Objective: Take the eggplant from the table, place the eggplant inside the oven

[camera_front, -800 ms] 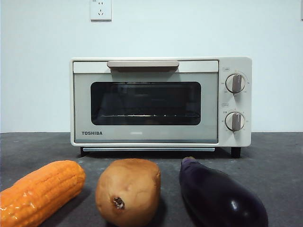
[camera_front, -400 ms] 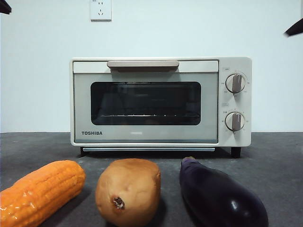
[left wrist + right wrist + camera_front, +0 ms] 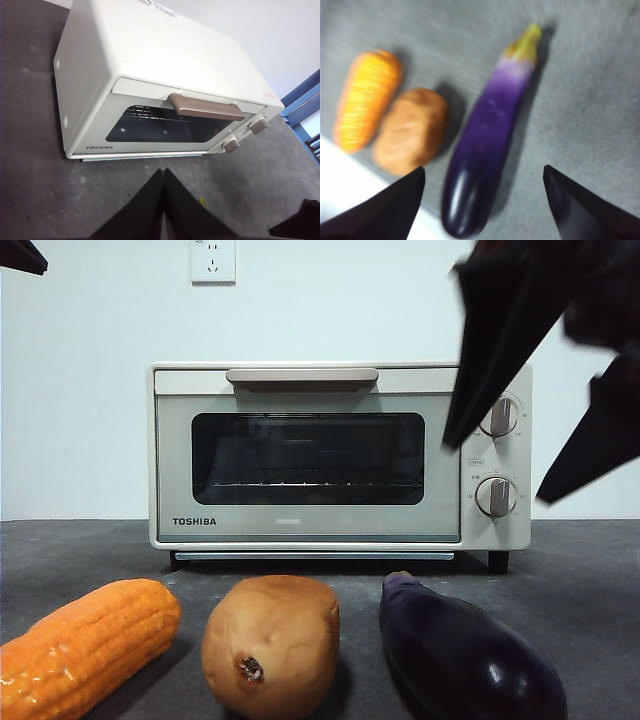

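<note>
My right gripper (image 3: pixel 482 200) has its jaws spread wide, and in its wrist view the eggplant (image 3: pixel 487 145) lies between them on the table (image 3: pixel 590 100), not touched. I judge this the relation that matters: the long axis of the eggplant runs from about 7 o'clock at the round dark end to 1 o'clock at the yellow-green stem, so it passes almost straight through the gap and the jaws would close across its width. In the front view the same gripper (image 3: pixel 545 430) hangs high at 1 o'clock, in front of the knob side of the oven (image 3: pixel 300 530), well above the eggplant (image 3: pixel 465 655) at 5 o'clock, so it is the nearer arm. The potato (image 3: pixel 272 645) is just beside the eggplant, and the corn (image 3: pixel 85 645) is further away at 7 o'clock. My left gripper (image 3: pixel 164 177) has its jaws pressed together and waits facing the oven (image 3: pixel 150 45), whose door looks closed. The right wrist view is blurred, so I cannot tell the height exactly, and the front view cuts off the lower end of the eggplant.
</note>
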